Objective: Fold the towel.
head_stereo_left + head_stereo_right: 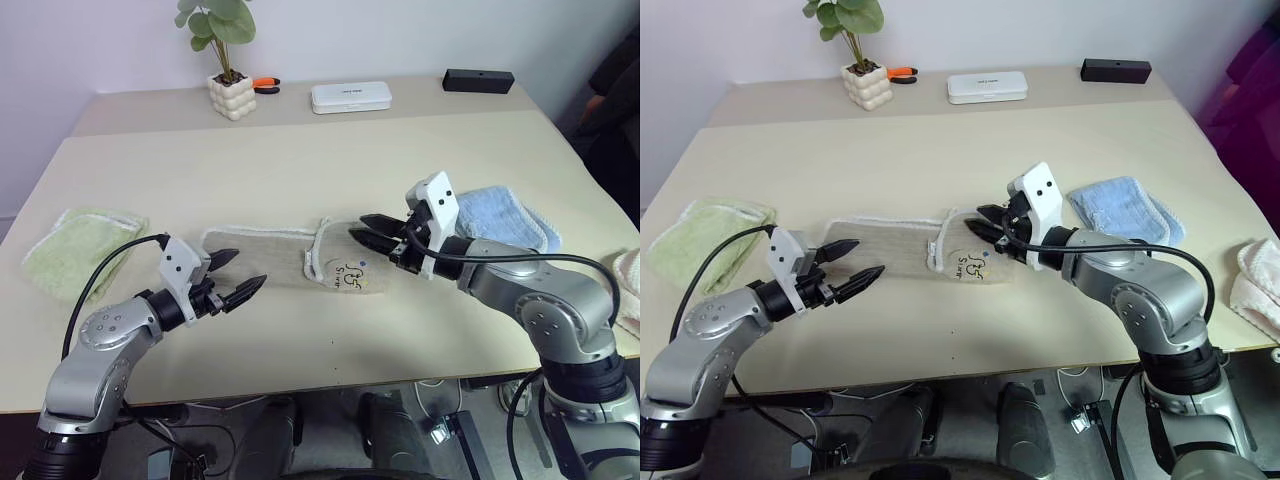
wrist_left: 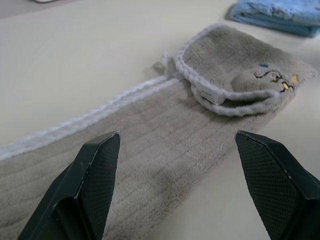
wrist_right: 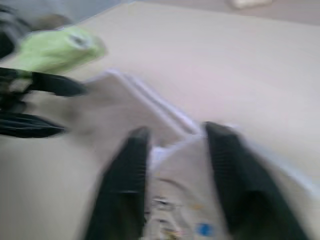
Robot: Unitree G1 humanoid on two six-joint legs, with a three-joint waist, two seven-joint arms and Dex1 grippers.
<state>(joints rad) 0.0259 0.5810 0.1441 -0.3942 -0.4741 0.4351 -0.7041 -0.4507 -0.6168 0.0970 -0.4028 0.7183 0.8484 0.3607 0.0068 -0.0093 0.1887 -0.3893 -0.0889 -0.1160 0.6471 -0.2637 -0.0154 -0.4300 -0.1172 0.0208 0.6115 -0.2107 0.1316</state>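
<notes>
The beige towel (image 1: 265,255) lies as a long strip across the middle of the table, white trim along its edges. Its right end is folded back over itself as a flap (image 1: 345,262) with a small dark embroidered mark (image 2: 275,80). My left gripper (image 1: 248,268) is open, low over the table at the front of the towel's left part, with nothing between its fingers. My right gripper (image 1: 357,227) hovers well above the folded flap, pointing left. Its fingers (image 3: 135,165) stand a little apart with no cloth between them.
A light green folded towel (image 1: 80,245) lies at the left edge and a light blue one (image 1: 500,220) behind my right arm. A pale cloth (image 1: 628,290) sits at the far right. At the back stand a potted plant (image 1: 231,95), a white box (image 1: 350,97) and a black box (image 1: 478,80).
</notes>
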